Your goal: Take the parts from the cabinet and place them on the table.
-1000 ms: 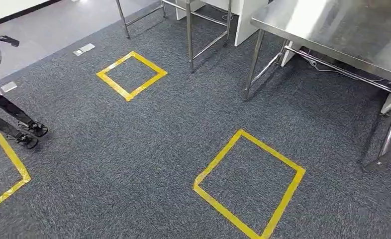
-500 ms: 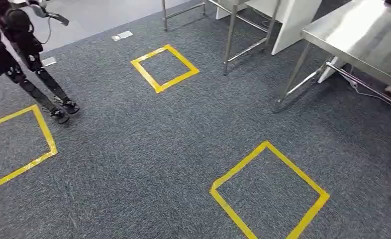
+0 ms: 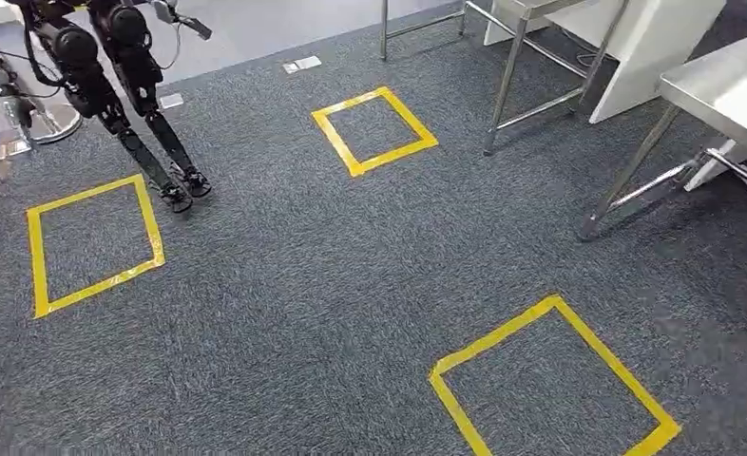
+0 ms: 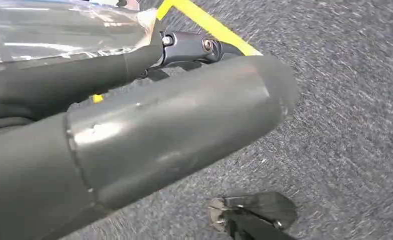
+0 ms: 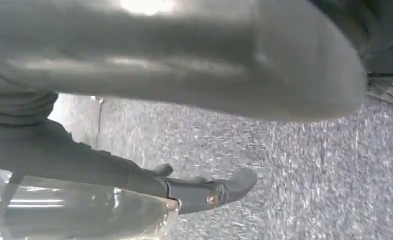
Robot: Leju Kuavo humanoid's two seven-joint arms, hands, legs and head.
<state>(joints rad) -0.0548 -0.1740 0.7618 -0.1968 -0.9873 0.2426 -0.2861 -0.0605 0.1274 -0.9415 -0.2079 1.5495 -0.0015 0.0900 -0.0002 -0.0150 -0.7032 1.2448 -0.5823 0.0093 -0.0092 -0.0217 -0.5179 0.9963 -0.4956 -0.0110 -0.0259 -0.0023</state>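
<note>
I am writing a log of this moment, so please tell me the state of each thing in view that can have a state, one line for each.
left hand: open, holds nothing.
right hand: open, holds nothing.
steel table: standing on the carpet, visible top bare.
other robot: upright on both feet, beside a yellow tape square.
nearest tape square: flat on the carpet, nothing inside.
</note>
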